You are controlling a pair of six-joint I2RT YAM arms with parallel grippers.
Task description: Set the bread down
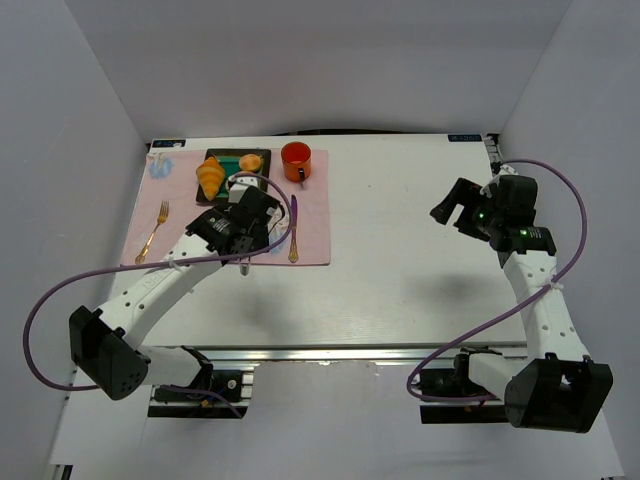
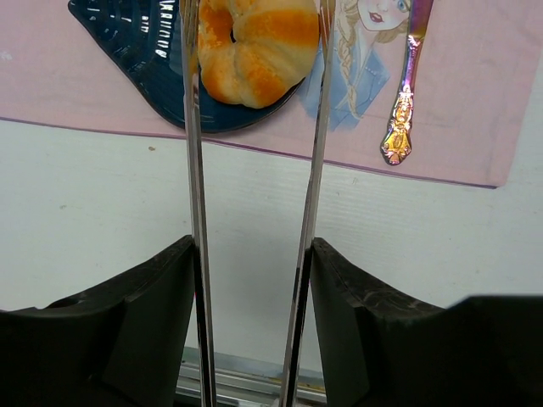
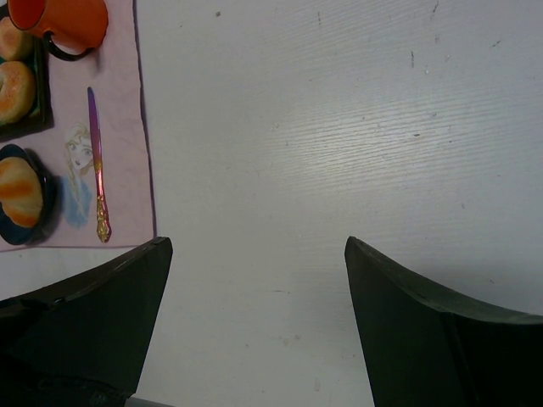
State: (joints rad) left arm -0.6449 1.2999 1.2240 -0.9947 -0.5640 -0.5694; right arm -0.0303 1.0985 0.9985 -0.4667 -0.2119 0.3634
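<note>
My left pincer (image 2: 254,17) reaches out over the pink placemat (image 2: 475,102), the two long thin metal arms of its tongs standing either side of the bread (image 2: 254,51). The bread lies on the dark blue plate (image 2: 144,51), on the placemat near its front edge. One arm crosses the bread's left edge and the other runs along its right edge. I cannot tell whether they are pressing it or only just beside it. An iridescent piece of cutlery (image 2: 405,93) lies on the placemat to the right of the plate, apart from it. My right pincer (image 3: 257,246) is released, fingers spread wide over bare table (image 3: 339,127), well apart from the placemat. Farther back sit an orange mug (image 3: 64,21) and a ring pastry (image 3: 13,89) on a black tray (image 3: 41,93).
</note>
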